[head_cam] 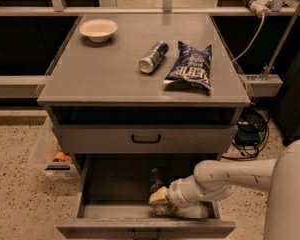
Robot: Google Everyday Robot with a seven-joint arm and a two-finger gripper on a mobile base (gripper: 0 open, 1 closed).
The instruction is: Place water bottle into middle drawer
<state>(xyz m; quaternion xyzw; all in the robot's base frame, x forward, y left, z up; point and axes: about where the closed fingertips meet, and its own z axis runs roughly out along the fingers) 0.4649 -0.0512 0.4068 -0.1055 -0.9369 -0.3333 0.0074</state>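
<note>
Camera view: the gripper (159,197) sits inside the open middle drawer (110,213) with the water bottle (163,212). Its hold cannot be told. The placing step looks nearly done; next it likely needs to let go, if it hasn't yet, and withdraw.

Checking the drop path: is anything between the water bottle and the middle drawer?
Nothing visible. The middle drawer is pulled open, the claw is inside it, and the water bottle seems to lie under the claw near the drawer's front.

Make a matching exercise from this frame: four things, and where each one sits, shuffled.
1. bowl
2. drink can
3. chip bag
4. hand

A. inside the open middle drawer
B. on the cabinet top, right of the drink can
C. far left corner of the cabinet top
D. lying on its side, left of the chip bag

Pairs: 1-C, 2-D, 3-B, 4-A
</note>
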